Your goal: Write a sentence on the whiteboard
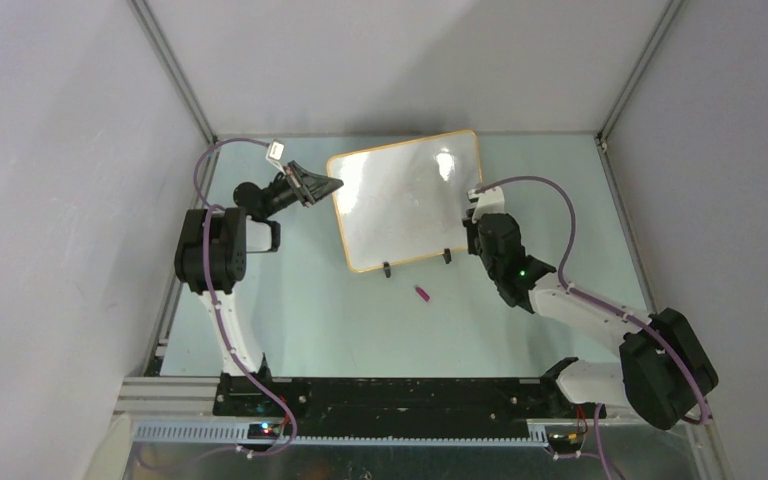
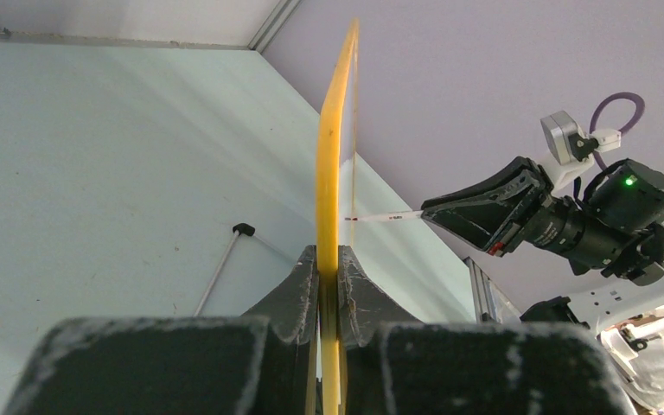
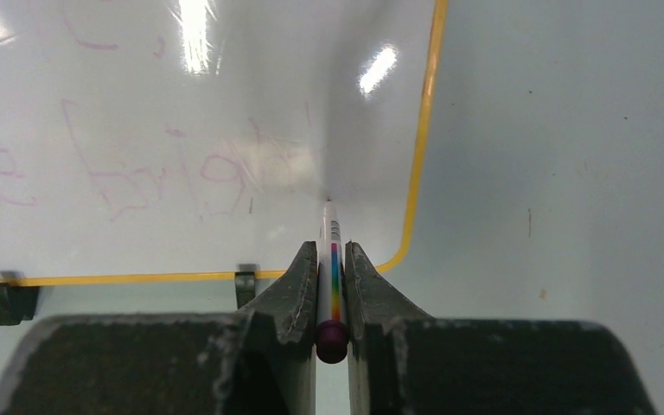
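My left gripper [image 2: 328, 259] is clamped on the yellow edge of the whiteboard [image 1: 405, 200], and my right gripper [image 3: 332, 255] pinches the marker [image 3: 332, 281]. The board stands at the far middle of the table [image 1: 300, 320], between both arms. The marker tip appears to touch it near the right edge, beside faint pink letters [image 3: 130, 177]. I judge I should press lightly, move slowly, and brace the board firmly.

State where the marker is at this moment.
Right wrist view, centre: the marker is clamped in the right gripper, its tip against the whiteboard near its right edge, above the lower right corner.
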`<state>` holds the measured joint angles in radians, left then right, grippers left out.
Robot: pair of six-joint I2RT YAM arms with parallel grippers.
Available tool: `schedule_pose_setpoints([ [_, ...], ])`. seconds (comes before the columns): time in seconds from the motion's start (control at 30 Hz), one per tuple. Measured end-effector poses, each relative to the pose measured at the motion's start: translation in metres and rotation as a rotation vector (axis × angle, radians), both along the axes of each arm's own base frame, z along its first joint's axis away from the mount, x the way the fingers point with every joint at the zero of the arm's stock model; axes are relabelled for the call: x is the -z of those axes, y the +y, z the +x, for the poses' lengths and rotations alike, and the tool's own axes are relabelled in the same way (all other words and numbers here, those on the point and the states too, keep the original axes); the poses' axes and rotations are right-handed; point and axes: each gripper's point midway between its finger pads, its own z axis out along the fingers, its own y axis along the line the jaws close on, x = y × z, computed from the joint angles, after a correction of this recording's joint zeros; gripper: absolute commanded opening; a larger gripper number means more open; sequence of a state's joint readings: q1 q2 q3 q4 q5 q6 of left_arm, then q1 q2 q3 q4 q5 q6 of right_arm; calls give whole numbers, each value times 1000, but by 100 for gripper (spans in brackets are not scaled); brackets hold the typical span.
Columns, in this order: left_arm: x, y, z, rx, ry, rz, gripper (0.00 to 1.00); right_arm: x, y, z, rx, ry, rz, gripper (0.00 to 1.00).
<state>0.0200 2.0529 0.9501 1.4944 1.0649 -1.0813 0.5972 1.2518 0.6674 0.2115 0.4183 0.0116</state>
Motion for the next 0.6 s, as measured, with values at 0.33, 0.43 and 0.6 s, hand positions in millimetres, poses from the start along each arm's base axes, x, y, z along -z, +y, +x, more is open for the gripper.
schedule_pose_setpoints([
  [0.33, 0, 0, 0, 0, 0, 0, 0, 5, 10, -2, -29, 7, -5, 0],
  [0.43, 0, 0, 0, 0, 0, 0, 0, 4, 11, -1, -29, 7, -7, 0],
  [0.6, 0, 0, 0, 0, 0, 0, 0, 2, 11, 2, -25, 4, -4, 0],
])
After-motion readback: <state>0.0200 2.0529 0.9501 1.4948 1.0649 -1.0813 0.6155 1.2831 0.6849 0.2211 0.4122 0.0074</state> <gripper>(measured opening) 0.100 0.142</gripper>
